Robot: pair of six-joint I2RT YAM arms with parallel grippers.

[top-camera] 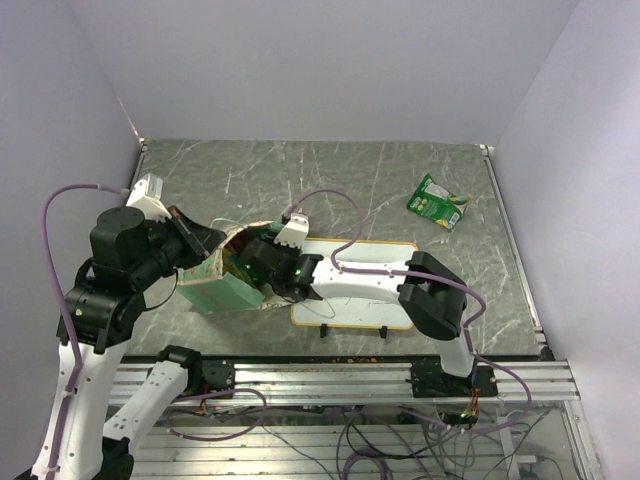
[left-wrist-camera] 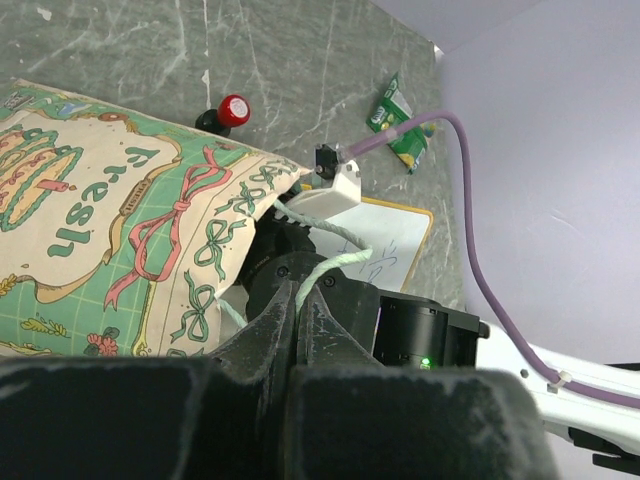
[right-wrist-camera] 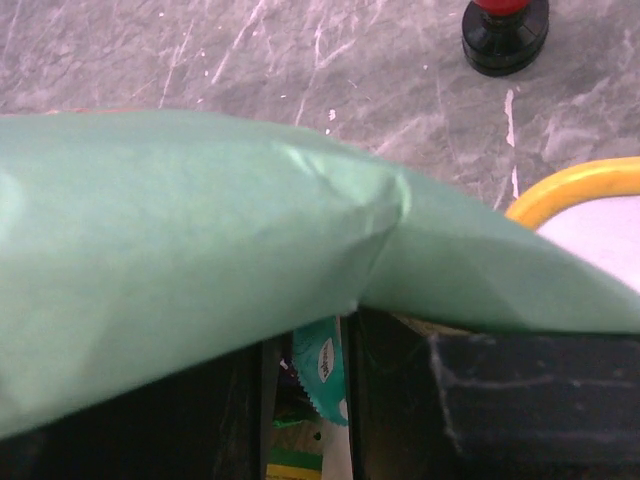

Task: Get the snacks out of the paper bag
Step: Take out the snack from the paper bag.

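Your right gripper (right-wrist-camera: 308,425) is tucked under the mint side panel of the paper bag (right-wrist-camera: 200,230). Its jaws stand a narrow gap apart with a teal snack packet (right-wrist-camera: 322,362) between them, inside the bag; you cannot tell whether they press on it. Your left gripper (left-wrist-camera: 300,300) is at the bag's mouth, jaws pinched closed on the pale string handle (left-wrist-camera: 335,262). Ahead of the right jaws, beyond the bag, a red-topped knob (right-wrist-camera: 505,30) stands on the table (top-camera: 300,180). Well beyond them, past the whiteboard (top-camera: 370,290), a green packet (top-camera: 437,203) lies out on the table.
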